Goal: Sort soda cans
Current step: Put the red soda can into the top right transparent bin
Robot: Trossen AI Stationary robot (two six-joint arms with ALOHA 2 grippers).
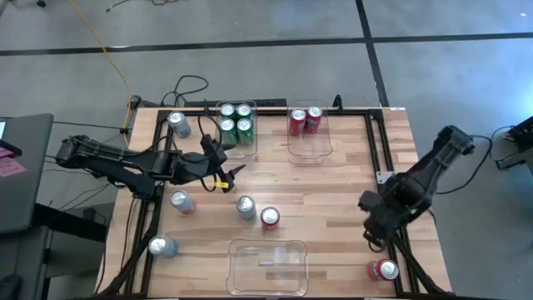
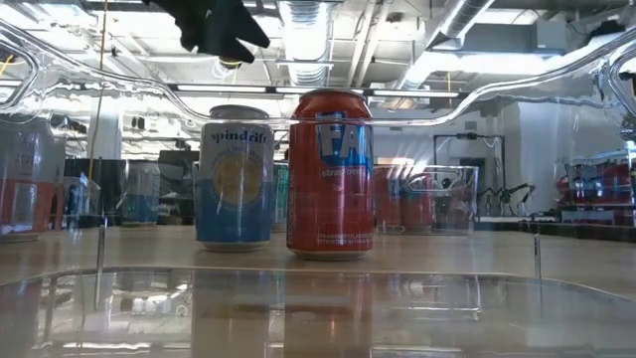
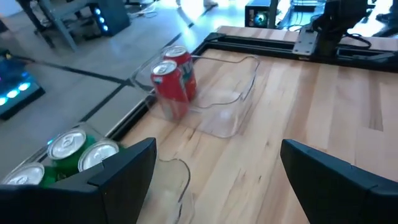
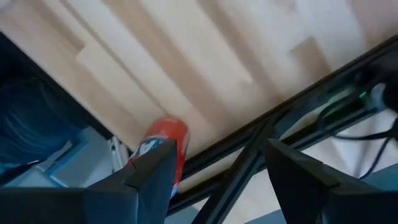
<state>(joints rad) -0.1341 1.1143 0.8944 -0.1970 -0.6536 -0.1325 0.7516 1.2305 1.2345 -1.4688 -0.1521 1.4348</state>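
Several green soda cans (image 1: 236,119) stand in a clear bin at the far edge, and two red ones (image 1: 306,121) stand in the bin beside it. Loose cans stand on the wood: silver ones (image 1: 177,123), (image 1: 181,201), (image 1: 246,207), (image 1: 161,246), a red one (image 1: 270,217) and another red one (image 1: 385,269) at the near right corner. My left gripper (image 1: 231,172) hovers open, near the green bin, holding nothing (image 3: 214,180). My right gripper (image 1: 375,227) points down, open and empty (image 4: 221,180), above the table's right rail; the corner red can (image 4: 163,144) shows beside one finger.
An empty clear bin (image 1: 266,267) sits at the near edge, and its wall fills the low view's foreground (image 2: 318,308). Behind it stand a silver can (image 2: 235,177) and a red can (image 2: 330,174). Black frame rails (image 1: 379,150) run along the table's sides.
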